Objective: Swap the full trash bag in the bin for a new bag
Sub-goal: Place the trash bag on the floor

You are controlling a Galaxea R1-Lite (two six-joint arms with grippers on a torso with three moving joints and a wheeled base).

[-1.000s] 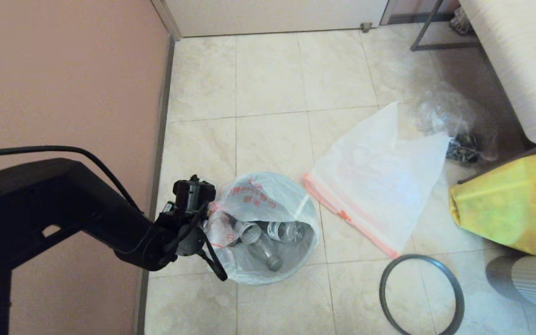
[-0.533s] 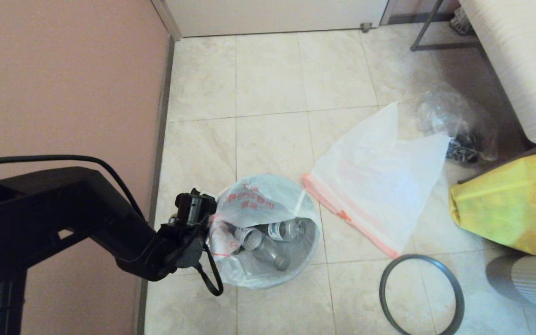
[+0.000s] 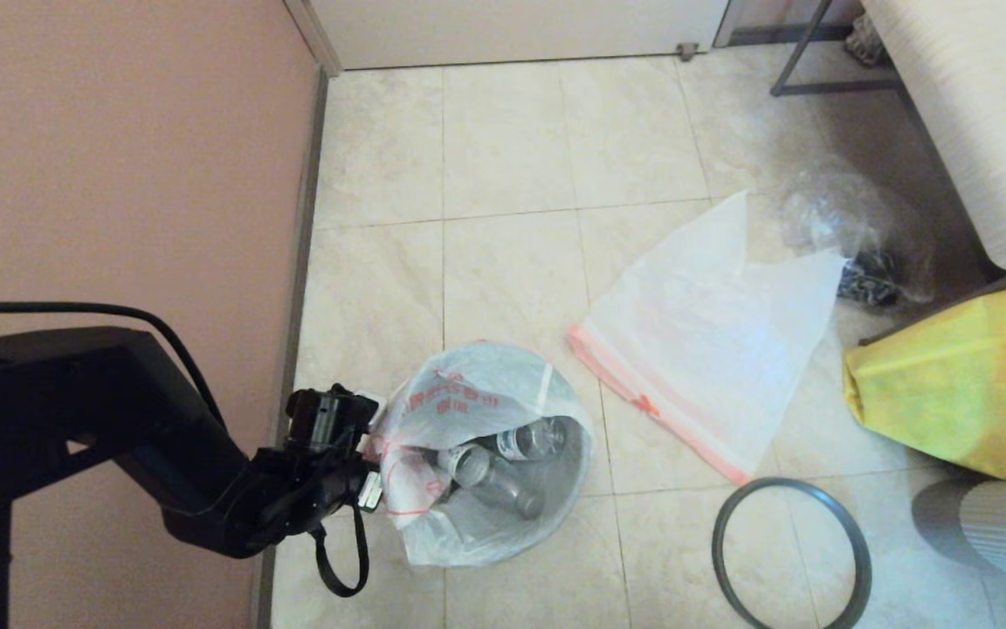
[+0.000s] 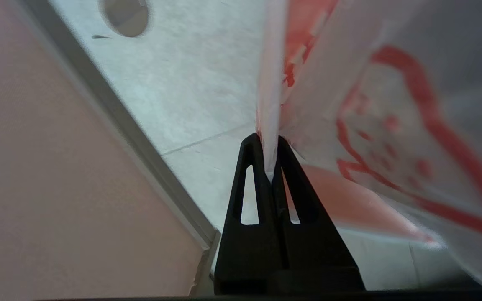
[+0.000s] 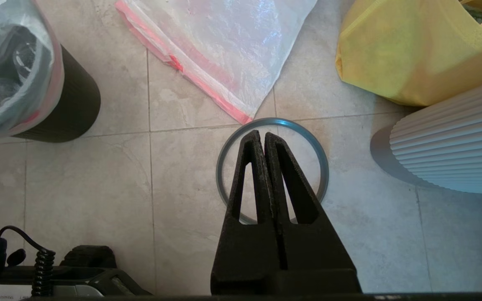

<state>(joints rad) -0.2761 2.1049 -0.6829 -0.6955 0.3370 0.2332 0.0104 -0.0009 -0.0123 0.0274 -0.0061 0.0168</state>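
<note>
The full trash bag (image 3: 477,411), thin white plastic with red print and clear bottles inside, sits in the bin (image 5: 73,104), whose dark wall shows in the right wrist view. My left gripper (image 3: 374,450) is at the bag's left edge, beside the wall. In the left wrist view the left gripper (image 4: 269,140) is shut on a bunched strip of the bag (image 4: 391,104). The new bag (image 3: 704,341) lies flat on the floor to the right, orange-pink hem toward the bin. My right gripper (image 5: 264,136) is shut and empty above the grey hoop rim (image 5: 318,154).
The hoop rim (image 3: 852,542) lies on the tiles at the front right. A yellow bag (image 3: 957,384), a crinkled clear bag (image 3: 852,227) and a ribbed white object (image 3: 1001,524) crowd the right side. The pink wall (image 3: 119,175) runs close along the left.
My left arm has drawn back toward me and lower, pulling the bag's left edge with it. The bag's mouth has shifted slightly nearer and left.
</note>
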